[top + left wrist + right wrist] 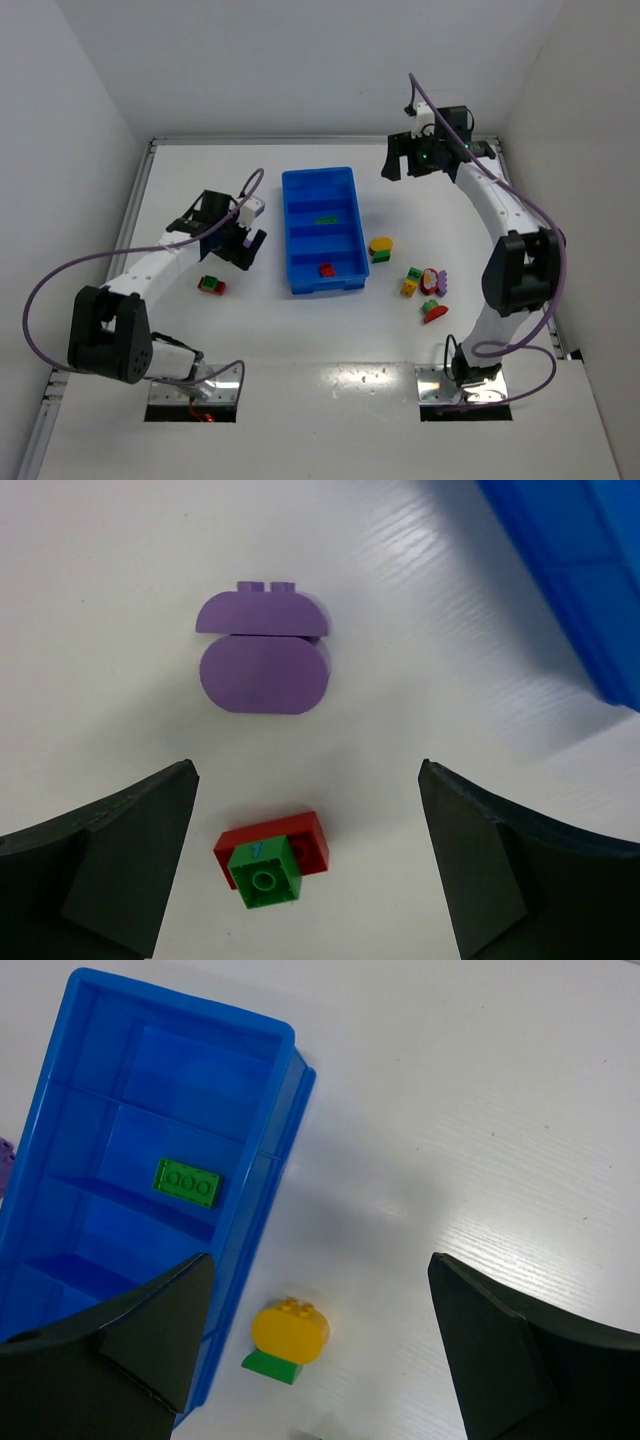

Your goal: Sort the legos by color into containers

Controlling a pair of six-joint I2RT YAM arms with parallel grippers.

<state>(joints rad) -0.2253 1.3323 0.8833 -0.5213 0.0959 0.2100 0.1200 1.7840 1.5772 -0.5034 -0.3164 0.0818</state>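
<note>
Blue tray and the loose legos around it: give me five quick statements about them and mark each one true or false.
1. The blue tray holds a green brick. True.
2. The red brick shares that brick's compartment. False: it lies in another compartment, at the tray's near end.
3. The left fingers are clamped on the purple piece. False: they stand open, and the piece lies on the table ahead of them, untouched.
4. A green block sits on a red block outside the tray. True.
5. The yellow piece lies inside the tray. False: it is on the table beside the tray.
</note>
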